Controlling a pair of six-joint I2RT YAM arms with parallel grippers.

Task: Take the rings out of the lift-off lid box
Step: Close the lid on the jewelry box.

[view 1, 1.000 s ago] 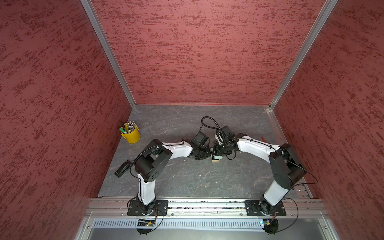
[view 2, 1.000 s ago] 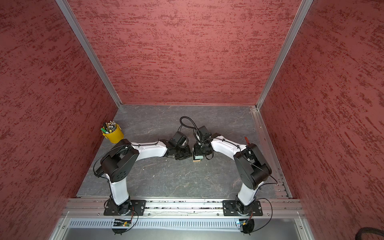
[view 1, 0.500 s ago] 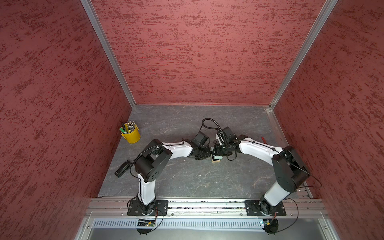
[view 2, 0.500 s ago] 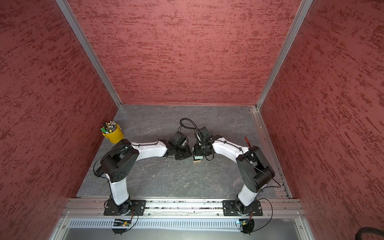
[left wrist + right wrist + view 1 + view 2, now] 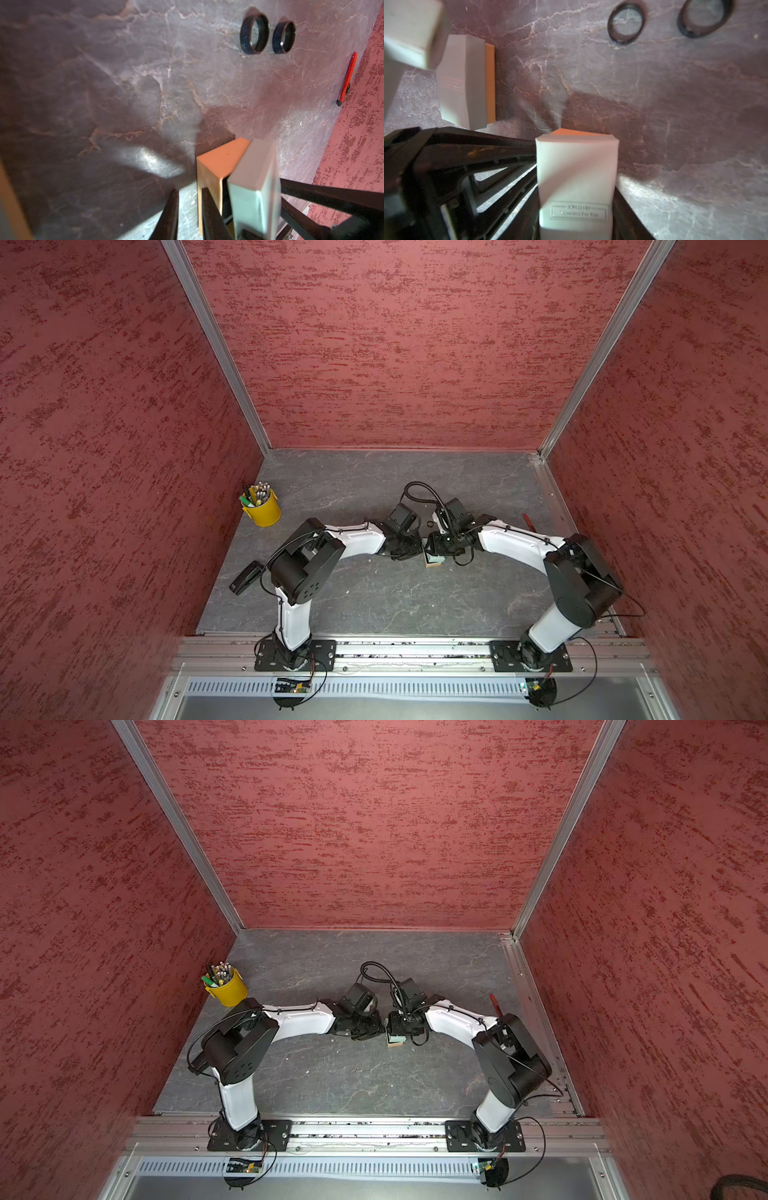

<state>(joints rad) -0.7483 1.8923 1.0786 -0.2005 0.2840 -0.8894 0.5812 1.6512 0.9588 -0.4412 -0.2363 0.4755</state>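
The lift-off lid box [image 5: 434,561] lies on its base at the table's middle, between both arms. Its tan base [image 5: 220,160] and mint-green lid [image 5: 251,187] stand slightly apart, with a dark slit between them; the inside is hidden. My right gripper [image 5: 577,187] is shut on the lid [image 5: 577,166], which bears a "JEWELLERY" label. My left gripper [image 5: 190,190] stands narrowly open, one finger [image 5: 212,216] against the base's side, bare table showing in the gap. Two black rings [image 5: 254,33] [image 5: 283,37] lie on the table beyond the box, also visible as rings [image 5: 626,25] [image 5: 705,17].
A second mint box with a tan base [image 5: 463,83] stands close beside the held one. A yellow cup of pens [image 5: 262,508] is at the far left, a black object [image 5: 246,577] by the left arm, a red cutter [image 5: 348,79] by the right wall.
The right arm's elbow has drifted slightly outward to the right. Both grippers stay at the box.
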